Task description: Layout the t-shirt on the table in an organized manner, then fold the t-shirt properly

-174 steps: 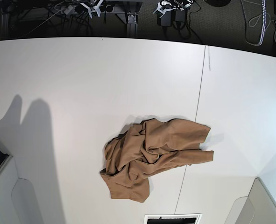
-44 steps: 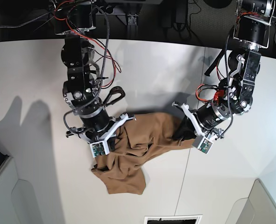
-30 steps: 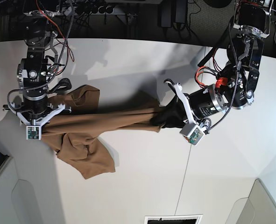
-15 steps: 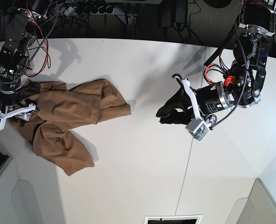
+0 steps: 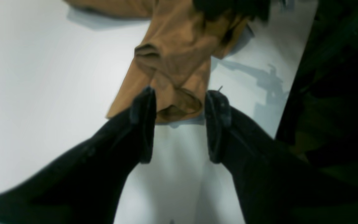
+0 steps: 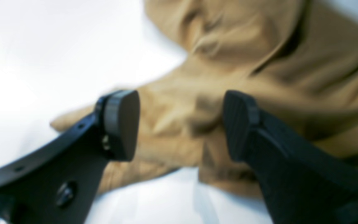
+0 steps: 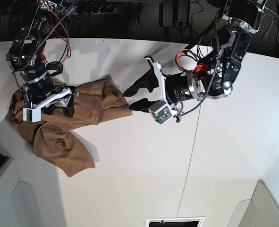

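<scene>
Left gripper (image 7: 132,97), jaws parted and holding nothing, hovers just beside the right-hand edge of the t-shirt (image 7: 59,123). Right gripper (image 7: 63,101), jaws spread wide, is poised over the crumpled cloth. Shirt lies bunched at the table's (image 7: 144,165) left side.

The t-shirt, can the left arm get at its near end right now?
Probably yes. The left hand is open with the t-shirt end lying just ahead between its fingers, and only bare table around it; nothing blocks the way.
</scene>
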`<state>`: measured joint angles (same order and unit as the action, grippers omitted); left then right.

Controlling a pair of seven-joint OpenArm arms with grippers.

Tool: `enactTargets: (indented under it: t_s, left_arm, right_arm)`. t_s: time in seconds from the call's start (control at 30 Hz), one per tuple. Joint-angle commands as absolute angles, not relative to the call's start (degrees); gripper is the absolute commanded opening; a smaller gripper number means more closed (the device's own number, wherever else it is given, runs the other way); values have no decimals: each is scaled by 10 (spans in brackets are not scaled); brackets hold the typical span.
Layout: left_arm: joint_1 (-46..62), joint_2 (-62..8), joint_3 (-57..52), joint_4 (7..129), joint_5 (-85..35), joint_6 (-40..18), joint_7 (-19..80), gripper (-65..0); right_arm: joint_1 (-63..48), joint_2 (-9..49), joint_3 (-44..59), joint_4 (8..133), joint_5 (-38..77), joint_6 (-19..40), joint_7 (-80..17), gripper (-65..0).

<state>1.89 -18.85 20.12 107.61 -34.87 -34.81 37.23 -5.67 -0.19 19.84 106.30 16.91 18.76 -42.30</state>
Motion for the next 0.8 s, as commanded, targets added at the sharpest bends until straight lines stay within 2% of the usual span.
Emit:
enactTargets:
  t_s: [0.0, 0.07, 0.17, 0.23, 0.3, 0.37, 0.4, 0.5, 0.6, 0.67, 0.77]
  left_arm:
    - [8, -188, 208, 1084, -341, -338, 353, -365]
    - [8, -185, 232, 1084, -318, -332, 351, -365]
    - [8, -186, 248, 1084, -300, -324, 351, -365]
    - [8, -186, 247, 1084, -291, -317, 349, -365]
    - [8, -186, 247, 1084, -283, -308, 349, -365]
    - [8, -186, 247, 1084, -270, -306, 349, -365]
    - [8, -186, 247, 1084, -261, -306, 349, -366]
    - [8, -190, 247, 1084, -235, -305, 347, -366]
    - [8, -201, 238, 1084, -209, -272, 345, -366]
    - [8, -208, 219, 1084, -196, -245, 345, -366]
    - [8, -223, 169, 1084, -201, -240, 345, -366]
  right_arm:
    - [-59, 0, 187, 1074, 165, 199, -406, -237]
    - [-78, 0, 156, 1067, 120, 190, -386, -237]
    - [-94, 2, 114, 1029, 39, 140, -344, -240]
    - [-89, 11, 94, 986, 15, 112, -323, -281]
    - [-84, 23, 76, 955, 15, 97, -311, -403]
    - [-83, 25, 61, 947, 15, 96, -311, -590]
    - [-83, 25, 51, 949, 20, 96, -311, -650]
    - [-83, 22, 16, 967, 53, 99, -310, -650]
    - [-83, -2, -28, 999, 53, 123, -298, -650]
    - [-80, -16, -61, 1023, 53, 134, -293, -650]
    - [-70, -28, -105, 1053, 38, 134, -294, -650]
